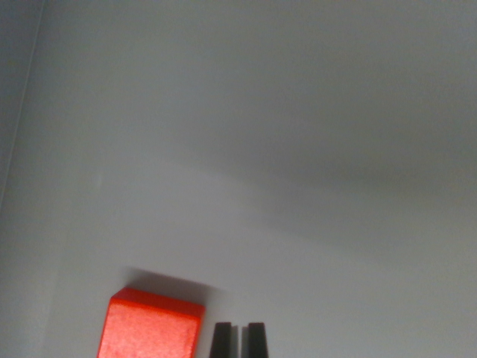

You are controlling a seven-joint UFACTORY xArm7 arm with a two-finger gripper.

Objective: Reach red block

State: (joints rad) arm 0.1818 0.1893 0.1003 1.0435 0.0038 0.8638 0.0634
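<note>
Block [150, 328] sits near-left on the pale worktop [298, 186], cut off by the frame edge. It appears rigid, light, smooth-faced; opposite flat sides suit a grasp. Just right of it, the fingers [238, 339] are clenched, empty.

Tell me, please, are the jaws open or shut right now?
Nearly shut: the gripper shows two dark tips with only a thin gap, gripping nothing.
</note>
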